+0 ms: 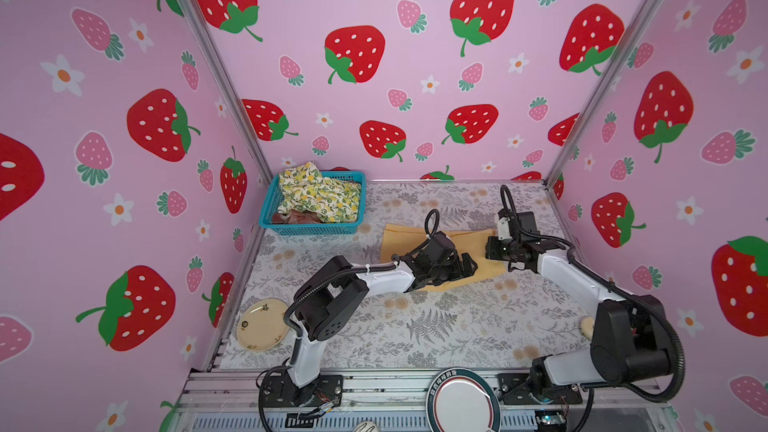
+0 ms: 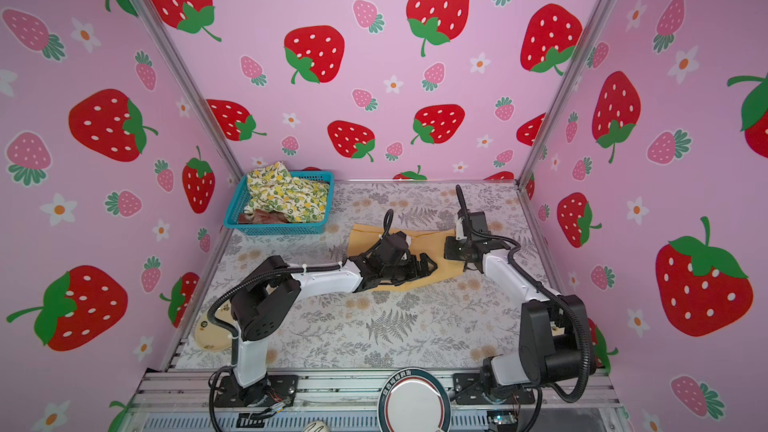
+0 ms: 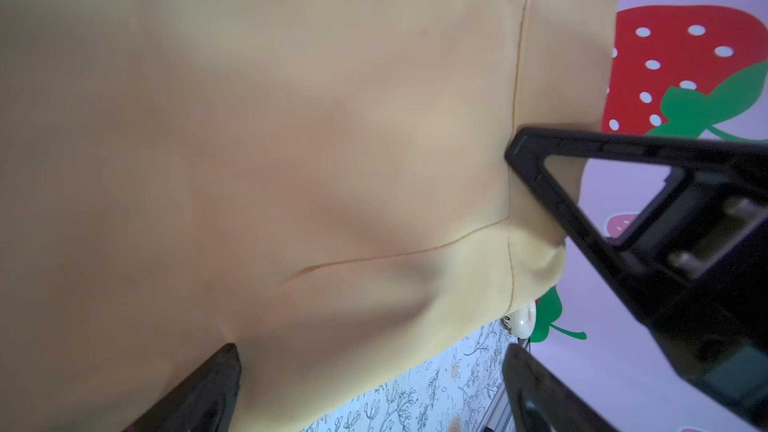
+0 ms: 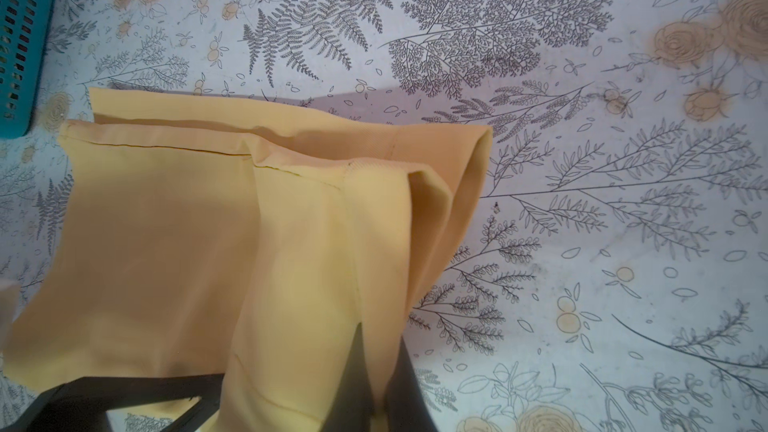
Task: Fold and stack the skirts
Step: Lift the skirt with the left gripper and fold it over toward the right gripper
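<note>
Right gripper [image 1: 493, 250] is clenched on the right edge of the mustard skirt [image 1: 401, 238], centre-right in both top views. In the right wrist view its 2 fingers [image 4: 365, 371] are pinched together at bottom centre with a fold of yellow cloth between them. The cloth rises off the table [image 4: 582, 160] toward the grip. The left wrist view shows the same grip at frame right, with a black triangular finger on the skirt's stitched edge.

Left gripper [image 1: 468, 265] is spread wide and holds nothing. It sits over the skirt's lower-right part, just left of the right gripper. In the left wrist view its 2 fingertips [image 3: 226, 361] stand far apart at the bottom with cloth across the gap. Can't tell if they touch it.

The rest of the mustard skirt lies flat, mid-table. Lemon-print skirt [image 1: 320, 195] is heaped in the teal basket [image 1: 316, 229] at the table's upper left, spilling over the back rim. Plaid skirt [image 1: 297, 217] is under it, at the basket's lower-left corner.
</note>
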Robot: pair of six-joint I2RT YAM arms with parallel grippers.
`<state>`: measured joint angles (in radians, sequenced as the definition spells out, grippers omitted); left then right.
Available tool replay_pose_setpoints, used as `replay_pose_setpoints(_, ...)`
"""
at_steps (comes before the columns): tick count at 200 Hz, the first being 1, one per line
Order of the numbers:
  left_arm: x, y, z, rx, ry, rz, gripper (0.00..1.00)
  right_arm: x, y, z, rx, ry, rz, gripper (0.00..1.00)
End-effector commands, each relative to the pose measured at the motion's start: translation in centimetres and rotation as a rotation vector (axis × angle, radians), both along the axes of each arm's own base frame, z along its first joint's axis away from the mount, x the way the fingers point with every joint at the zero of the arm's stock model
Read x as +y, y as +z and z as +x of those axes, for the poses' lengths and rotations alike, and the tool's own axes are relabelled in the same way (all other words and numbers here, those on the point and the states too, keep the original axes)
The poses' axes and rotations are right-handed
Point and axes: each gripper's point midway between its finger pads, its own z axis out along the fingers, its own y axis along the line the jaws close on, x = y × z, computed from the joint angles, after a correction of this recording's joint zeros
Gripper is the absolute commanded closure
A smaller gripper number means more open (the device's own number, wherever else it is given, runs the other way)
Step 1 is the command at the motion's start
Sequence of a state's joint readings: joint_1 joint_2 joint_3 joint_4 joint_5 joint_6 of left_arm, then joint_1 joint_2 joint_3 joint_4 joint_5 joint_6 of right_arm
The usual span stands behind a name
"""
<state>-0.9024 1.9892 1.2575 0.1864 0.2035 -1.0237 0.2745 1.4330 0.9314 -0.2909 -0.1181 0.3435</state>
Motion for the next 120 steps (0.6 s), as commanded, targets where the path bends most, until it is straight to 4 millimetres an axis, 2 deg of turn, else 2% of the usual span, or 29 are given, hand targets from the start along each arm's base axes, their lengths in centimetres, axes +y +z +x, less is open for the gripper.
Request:
replay_pose_setpoints(1, -1.1, 0.5, 0.3, -0.001, 0.004, -0.037, 0.01, -0.2, 2.1, 1.0, -0.045, -0.004, -0.013, 1.00)
replay_pose_setpoints(35, -1.3, 0.0, -0.2, 0.002, -0.001, -0.038, 0.01, 0.0, 3.2, 1.9, -0.063, 0.000, -0.011, 1.00)
replay_pose_setpoints(85, -2.6, -1.6, 0.2, 0.011, -0.011, -0.023, 0.01, 0.7, 3.1, 1.4, -0.027, 0.024, 0.023, 1.00)
replay_pose_setpoints(120, -3.3, -2.0, 0.8, 0.000, -0.022, -0.004, 0.01, 1.5, 3.0, 0.9, -0.010, 0.044, 0.064, 1.00)
